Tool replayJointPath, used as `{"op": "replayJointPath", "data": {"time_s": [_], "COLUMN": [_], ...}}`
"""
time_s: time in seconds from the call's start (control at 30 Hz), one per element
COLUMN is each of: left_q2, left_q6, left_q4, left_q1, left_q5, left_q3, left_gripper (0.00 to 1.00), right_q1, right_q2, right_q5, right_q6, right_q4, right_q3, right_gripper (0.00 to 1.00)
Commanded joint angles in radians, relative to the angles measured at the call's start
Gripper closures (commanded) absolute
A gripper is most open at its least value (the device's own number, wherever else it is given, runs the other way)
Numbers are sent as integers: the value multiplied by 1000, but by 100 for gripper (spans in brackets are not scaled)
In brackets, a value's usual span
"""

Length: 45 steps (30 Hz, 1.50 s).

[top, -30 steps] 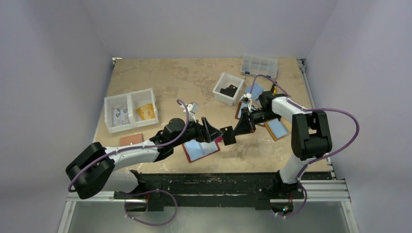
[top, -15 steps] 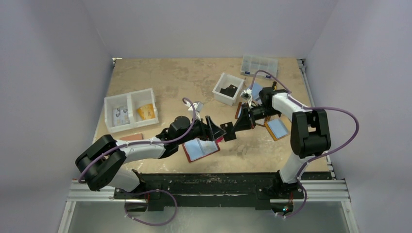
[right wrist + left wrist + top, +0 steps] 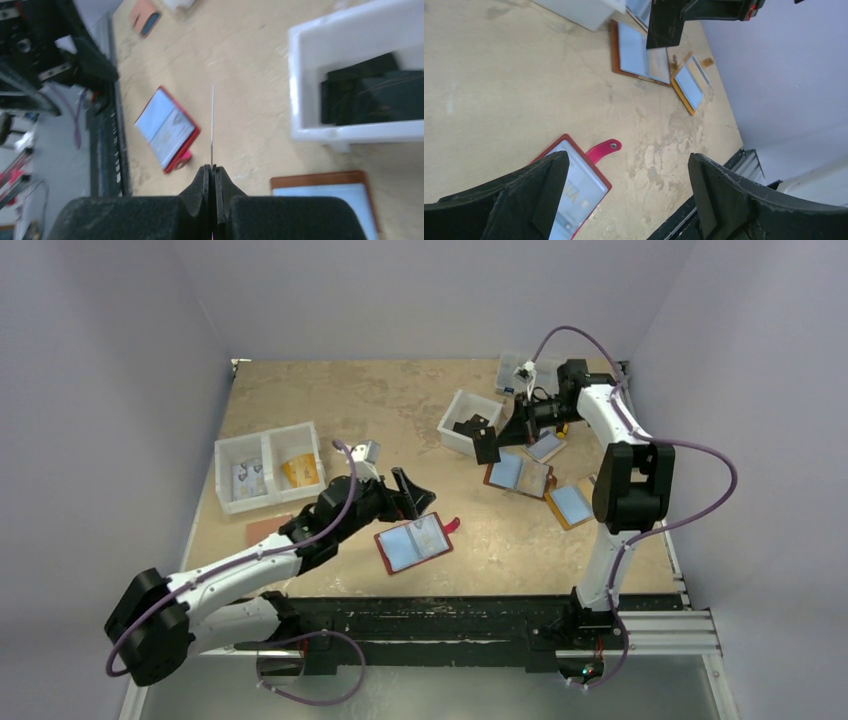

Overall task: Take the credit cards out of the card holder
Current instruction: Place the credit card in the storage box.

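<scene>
The dark red card holder lies open on the table, clear sleeves up, its red-pink strap tab pointing right. It also shows in the left wrist view and the right wrist view. My left gripper is open and empty, just above and left of the holder. My right gripper is shut on a thin dark card, held beside the white bin; the card is edge-on in the right wrist view, above the gripper's closed tips.
A white bin holds dark cards. A brown fold-out holder and an orange-tan one lie at right. A clear organizer box is at the back. A white two-compartment tray and small tan holder are at left.
My right gripper has carried the dark card from the table's middle back and up to beside the white bin. My left arm has drawn back to the left, off the holder.
</scene>
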<state>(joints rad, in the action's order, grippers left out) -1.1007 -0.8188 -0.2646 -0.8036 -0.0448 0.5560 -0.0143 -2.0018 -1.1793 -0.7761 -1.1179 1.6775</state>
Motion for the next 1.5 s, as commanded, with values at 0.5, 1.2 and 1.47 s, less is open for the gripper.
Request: {"op": "replayJointPath", "data": {"time_s": [0.5, 1.2, 1.47], "left_q2": [343, 305, 330], "left_q6": [-2, 10, 1], "left_q4": [510, 496, 483], "left_q1": [23, 24, 24], "left_q5": [-284, -277, -251], "left_q3": [70, 89, 60], "left_gripper": [1, 1, 1], "right_q1": [-60, -118, -108], "right_q2": [0, -64, 89], "right_q5": [475, 895, 495], "right_q6": [1054, 931, 666], "right_q4": [755, 647, 570], "right_q3": [127, 201, 159], "right_gripper": [100, 55, 56]}}
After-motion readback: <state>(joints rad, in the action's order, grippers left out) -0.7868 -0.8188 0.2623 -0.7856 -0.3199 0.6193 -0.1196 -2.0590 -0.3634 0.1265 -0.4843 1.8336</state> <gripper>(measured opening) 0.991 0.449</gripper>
